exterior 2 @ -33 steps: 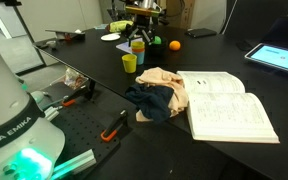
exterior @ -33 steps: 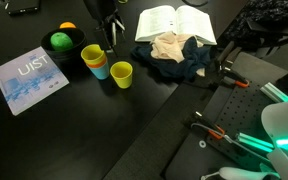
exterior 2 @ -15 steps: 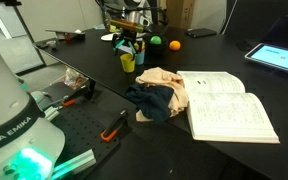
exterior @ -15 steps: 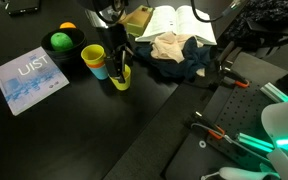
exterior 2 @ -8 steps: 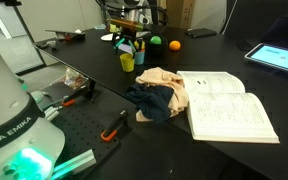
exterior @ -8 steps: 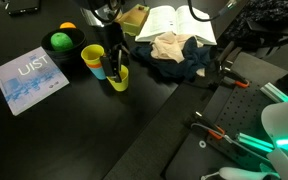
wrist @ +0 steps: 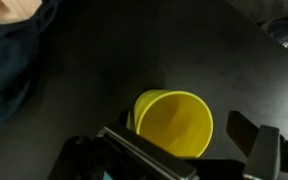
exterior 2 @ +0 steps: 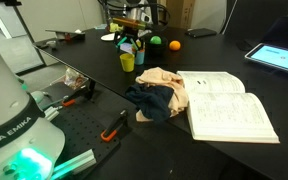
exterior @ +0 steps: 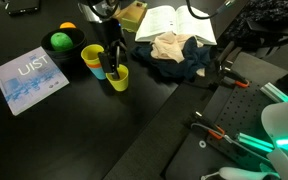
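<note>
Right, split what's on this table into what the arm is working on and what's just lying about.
In hand: yellow cup, with the open jaws down at it; likely the stacked cups beside it.
Lying about: open book; heap of clothes; green ball; orange ball; UIST booklet; tablet.
</note>
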`<act>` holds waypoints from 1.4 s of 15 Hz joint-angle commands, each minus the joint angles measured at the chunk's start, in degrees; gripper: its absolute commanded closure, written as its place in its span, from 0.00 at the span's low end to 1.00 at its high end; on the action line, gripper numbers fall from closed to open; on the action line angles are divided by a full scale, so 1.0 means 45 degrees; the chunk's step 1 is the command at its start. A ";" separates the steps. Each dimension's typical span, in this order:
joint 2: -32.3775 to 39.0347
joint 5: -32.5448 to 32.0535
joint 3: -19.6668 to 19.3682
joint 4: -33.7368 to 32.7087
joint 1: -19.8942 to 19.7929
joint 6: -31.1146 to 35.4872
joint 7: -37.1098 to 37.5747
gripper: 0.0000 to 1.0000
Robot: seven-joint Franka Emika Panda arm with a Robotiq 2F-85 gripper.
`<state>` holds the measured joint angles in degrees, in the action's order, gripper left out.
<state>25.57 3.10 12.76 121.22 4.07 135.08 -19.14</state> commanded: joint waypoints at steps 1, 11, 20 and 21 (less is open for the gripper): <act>0.0289 -0.0254 -0.0167 -0.0234 0.0074 0.0248 -0.0190 0.00; 0.1294 -0.0356 -0.0200 -0.1012 0.0057 0.0013 -0.0289 0.00; 0.1339 -0.0335 -0.0190 -0.1314 -0.0018 -0.0109 -0.0396 0.71; 0.1337 -0.0322 -0.0180 -0.1330 -0.0030 -0.0122 -0.0426 0.80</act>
<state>31.42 2.34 11.97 116.40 4.06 135.38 -20.13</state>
